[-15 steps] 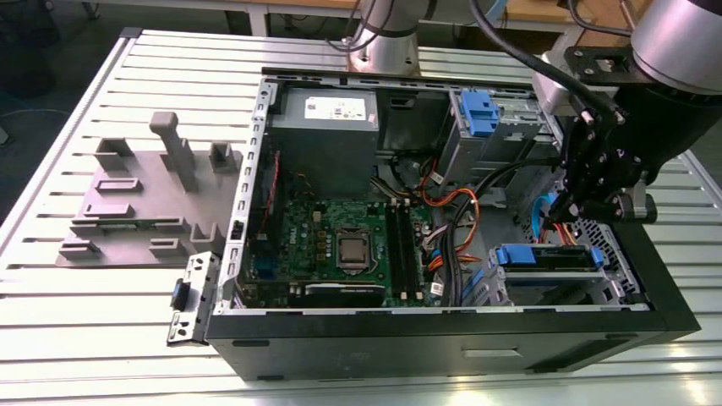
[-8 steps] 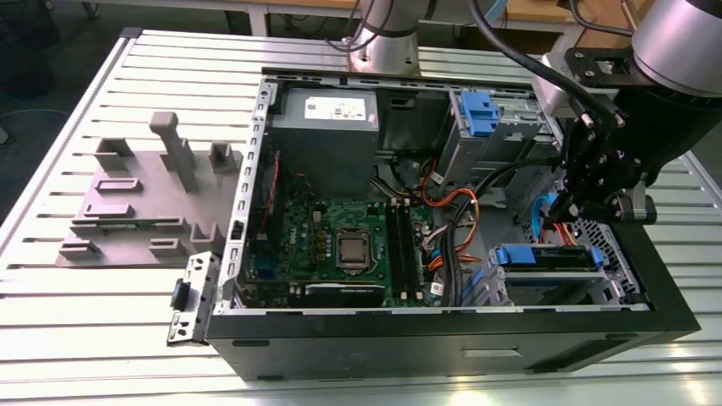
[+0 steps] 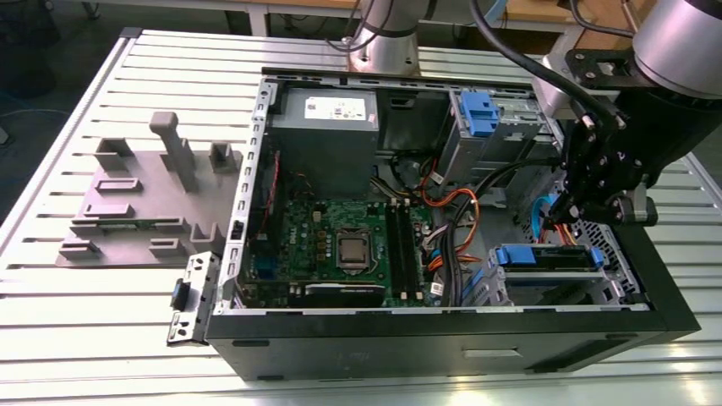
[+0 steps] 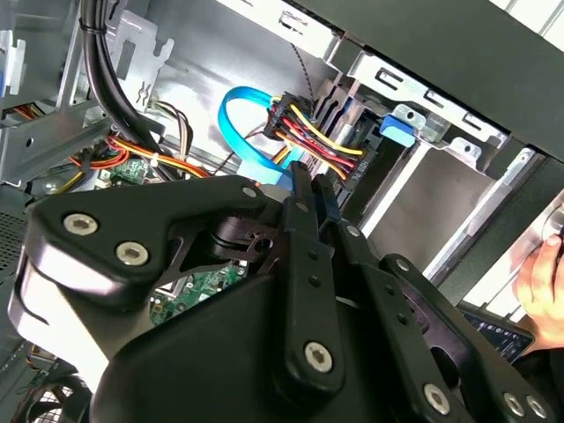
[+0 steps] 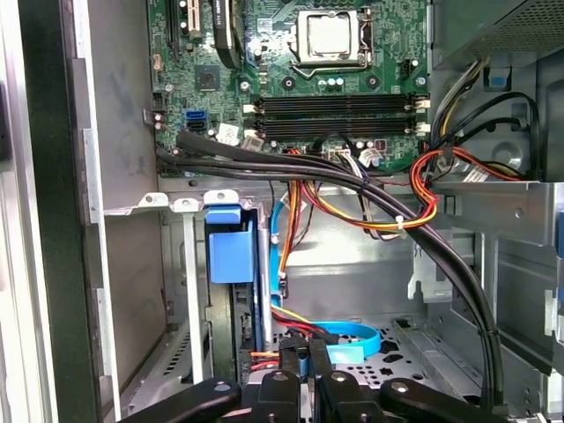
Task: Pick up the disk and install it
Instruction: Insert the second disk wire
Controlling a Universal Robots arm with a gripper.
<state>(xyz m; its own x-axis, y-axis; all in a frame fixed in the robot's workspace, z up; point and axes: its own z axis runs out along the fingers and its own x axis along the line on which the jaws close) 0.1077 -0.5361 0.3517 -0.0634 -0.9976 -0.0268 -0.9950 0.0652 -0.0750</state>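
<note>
— What lies around the computer case [image 3: 451,338], taken from the exterior view's left?

— Outside the case, on the slatted table [image 3: 68,338], stands a grey moulded fixture [image 3: 147,203], well apart from my arm. Inside the case, on the side nearest that fixture, the green motherboard [image 3: 338,245] lies flat on the case floor, and the grey power-supply box [image 3: 327,114] sits in the case's far corner above it. Further along the far wall of the case a small blue latch piece [image 3: 479,114] stands upright on a metal cage. Orange and black cables [image 3: 451,211] run across the middle of the case.

— And the disk?

— The disk [image 3: 549,256] sits in the drive bay at the near corner of the case on the exterior view's right, its blue rail facing up. In the first wrist view its blue carrier [image 5: 231,251] stands between the bay's metal walls.

— Your pincer?

— My pincer [image 3: 589,211] hangs inside the case just above that bay, near the disk. Its fingers [image 4: 304,189] are drawn narrow, close together. In the first wrist view the tips [image 5: 308,374] sit beside a blue ribbon cable [image 5: 352,339]; I cannot tell whether they pinch anything.
</note>
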